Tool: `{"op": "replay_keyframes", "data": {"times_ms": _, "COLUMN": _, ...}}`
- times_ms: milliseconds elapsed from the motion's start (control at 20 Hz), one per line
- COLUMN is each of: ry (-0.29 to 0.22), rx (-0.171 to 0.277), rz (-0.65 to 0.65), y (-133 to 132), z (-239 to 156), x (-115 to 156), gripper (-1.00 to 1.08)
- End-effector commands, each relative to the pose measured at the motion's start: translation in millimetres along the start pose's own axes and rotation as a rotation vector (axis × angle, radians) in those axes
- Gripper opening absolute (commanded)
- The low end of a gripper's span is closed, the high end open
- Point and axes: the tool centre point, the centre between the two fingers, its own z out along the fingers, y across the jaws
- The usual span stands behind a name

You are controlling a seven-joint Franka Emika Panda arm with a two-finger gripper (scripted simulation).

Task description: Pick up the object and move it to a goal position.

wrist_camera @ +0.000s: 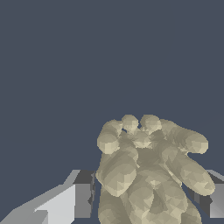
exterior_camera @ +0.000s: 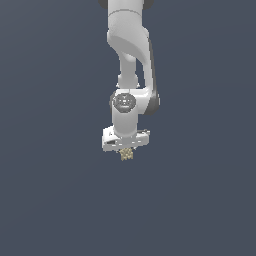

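Observation:
The object [exterior_camera: 127, 154] is a small lumpy tan-yellow clump that pokes out just below my white gripper [exterior_camera: 126, 152] in the exterior view. In the wrist view the object [wrist_camera: 148, 170] is in the space between my two fingers [wrist_camera: 70, 201], one on each side, and neither presses against it. The gripper is open around the object. The arm hangs straight down from the top of the exterior view. Whether the object rests on the grey surface or hangs above it I cannot tell.
A plain dark grey-blue surface [exterior_camera: 60, 200] fills the whole background in both views. No other object, container or edge shows.

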Motion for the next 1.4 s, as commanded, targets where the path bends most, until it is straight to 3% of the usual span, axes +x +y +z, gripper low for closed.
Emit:
{"op": "replay_keyframes", "data": {"times_ms": 0, "ry": 0.001, "rx": 0.000, "rz": 0.001, "y": 18, "z": -9, "x": 3, "gripper": -1.00}}
{"op": "replay_keyframes", "data": {"times_ms": 850, "ry": 0.000, "rx": 0.000, "rz": 0.001, "y": 170, "z": -88, "x": 32, "gripper": -1.00}}
{"op": "replay_keyframes", "data": {"times_ms": 1350, "ry": 0.000, "rx": 0.000, "rz": 0.001, "y": 220, "z": -112, "x": 44, "gripper": -1.00}}
